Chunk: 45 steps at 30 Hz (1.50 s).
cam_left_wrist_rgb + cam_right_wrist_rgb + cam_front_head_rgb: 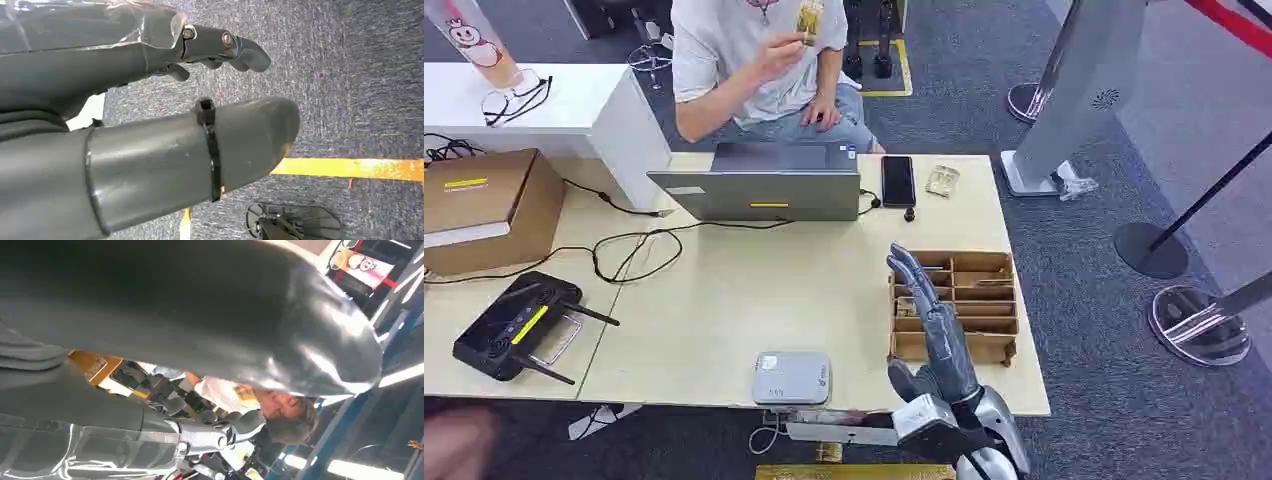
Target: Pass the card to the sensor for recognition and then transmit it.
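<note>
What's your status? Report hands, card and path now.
Right robot hand raised over the table, fingers extended, empty. Left robot hand hanging over carpet, empty. Card with the person across the table. Laptop sits between.

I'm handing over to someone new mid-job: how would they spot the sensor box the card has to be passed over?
Start at the light wooden table and go to its near edge, in front of the open grey laptop. The small flat pale grey box with rounded corners lies there, left of the brown cardboard divider tray. It is the only pale, closed box on that edge.
</note>
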Available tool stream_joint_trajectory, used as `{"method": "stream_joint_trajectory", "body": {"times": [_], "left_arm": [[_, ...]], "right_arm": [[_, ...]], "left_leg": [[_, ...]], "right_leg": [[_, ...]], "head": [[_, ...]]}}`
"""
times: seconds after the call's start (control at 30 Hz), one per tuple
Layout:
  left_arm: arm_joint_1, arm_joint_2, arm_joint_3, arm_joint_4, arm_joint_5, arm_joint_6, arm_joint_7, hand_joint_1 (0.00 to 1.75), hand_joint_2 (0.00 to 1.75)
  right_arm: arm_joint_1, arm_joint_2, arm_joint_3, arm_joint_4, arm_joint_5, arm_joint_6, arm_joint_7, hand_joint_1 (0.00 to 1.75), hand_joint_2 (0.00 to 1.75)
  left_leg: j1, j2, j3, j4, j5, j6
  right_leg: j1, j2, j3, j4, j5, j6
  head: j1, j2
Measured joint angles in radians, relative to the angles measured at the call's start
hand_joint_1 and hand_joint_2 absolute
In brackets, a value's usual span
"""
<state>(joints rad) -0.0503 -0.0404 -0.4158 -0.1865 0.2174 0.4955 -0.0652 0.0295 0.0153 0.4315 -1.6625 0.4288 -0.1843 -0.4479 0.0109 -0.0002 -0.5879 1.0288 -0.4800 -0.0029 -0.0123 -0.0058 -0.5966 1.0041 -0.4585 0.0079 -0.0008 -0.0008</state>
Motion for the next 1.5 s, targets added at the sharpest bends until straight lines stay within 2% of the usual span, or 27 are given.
{"method": "stream_joint_trajectory", "body": {"times": [0.43, 0.57, 0.63, 0.93, 1.07, 1.5], "left_arm": [[0.0, 0.0, 0.0, 0.0, 0.0, 0.0, -0.001, 0.0, 0.0], [0.0, 0.0, 0.0, 0.0, -0.004, -0.003, -0.002, 0.0, 0.0], [-0.002, -0.001, 0.0, 0.0, -0.008, -0.006, -0.005, 0.0, 0.0], [-0.017, -0.011, 0.0, 0.0, -0.024, -0.01, 0.011, 0.0, 0.0], [-0.019, -0.014, 0.0, 0.0, -0.026, -0.009, 0.013, 0.0, 0.0], [-0.024, -0.019, -0.001, 0.0, -0.035, -0.013, 0.02, 0.0, 0.0]], "right_arm": [[-0.012, 0.0, -0.002, -0.005, 0.075, -0.02, -0.001, 0.0, 0.0], [-0.03, 0.0, -0.002, -0.005, 0.159, -0.053, 0.002, 0.0, 0.0], [-0.06, 0.0, -0.002, -0.004, 0.231, -0.086, 0.018, 0.0, 0.0], [-0.195, -0.003, -0.005, 0.043, 0.403, -0.169, 0.083, 0.0, 0.0], [-0.234, -0.003, -0.005, 0.067, 0.421, -0.181, 0.097, 0.0, 0.0], [-0.334, -0.003, 0.014, 0.169, 0.668, -0.242, 0.21, 0.0, 0.0]], "left_leg": [[0.0, 0.0, 0.0, 0.0, 0.0, 0.0], [0.0, 0.0, 0.0, 0.0, 0.0, 0.0], [0.0, 0.001, 0.0, 0.0, 0.0, 0.0], [0.0, 0.001, 0.0, 0.0, 0.0, 0.0], [0.0, 0.0, 0.0, 0.0, 0.0, 0.0], [0.0, 0.0, 0.0, 0.0, 0.0, 0.0]], "right_leg": [[0.0, 0.0, 0.0, 0.0, 0.0, 0.0], [0.0, 0.0, 0.0, 0.0, 0.0, 0.0], [0.0, 0.0, 0.0, 0.0, 0.0, 0.0], [0.0, 0.0, 0.0, 0.0, 0.001, 0.0], [0.0, 0.0, 0.0, 0.0, 0.001, 0.0], [0.0, 0.0, 0.0, 0.0, 0.001, 0.0]], "head": [[0.0, 0.0], [0.0, 0.0], [0.0, 0.0], [0.0, 0.0], [0.0, 0.0], [0.0, 0.0]]}}
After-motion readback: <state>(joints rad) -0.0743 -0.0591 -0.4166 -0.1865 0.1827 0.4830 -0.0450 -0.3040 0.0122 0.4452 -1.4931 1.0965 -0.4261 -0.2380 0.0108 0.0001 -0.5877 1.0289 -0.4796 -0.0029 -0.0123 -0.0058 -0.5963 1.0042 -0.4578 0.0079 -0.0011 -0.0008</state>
